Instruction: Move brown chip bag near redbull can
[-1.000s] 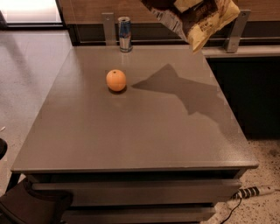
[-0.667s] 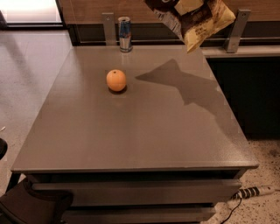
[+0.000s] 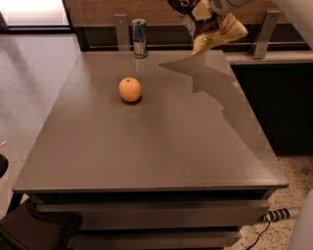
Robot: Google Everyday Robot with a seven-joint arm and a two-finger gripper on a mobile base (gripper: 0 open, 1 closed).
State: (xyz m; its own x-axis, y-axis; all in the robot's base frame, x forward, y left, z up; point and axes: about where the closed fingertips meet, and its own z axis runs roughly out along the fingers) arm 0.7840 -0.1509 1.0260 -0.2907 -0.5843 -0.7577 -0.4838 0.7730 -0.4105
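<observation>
The gripper [image 3: 211, 7], clamped on the brown chip bag [image 3: 215, 28], holds it aloft for transfer; the redbull can [image 3: 140, 37] stands to its left.

Table top [image 3: 146, 146]: grey, smooth, semi-gloss, faintly speckled. Brown chip bag [image 3: 211, 28]: crinkly, glossy plastic film, pinched by the pale smooth-plastic gripper [image 3: 218, 7] at the top edge, above the table's far right. Redbull can [image 3: 140, 38]: shiny metal. Orange [image 3: 129, 89]: matt skin. Back wall panel [image 3: 98, 10]: wood look. Bracket [image 3: 264, 34]: dull grey metal. Floor [image 3: 29, 78]: speckled, polished.
</observation>
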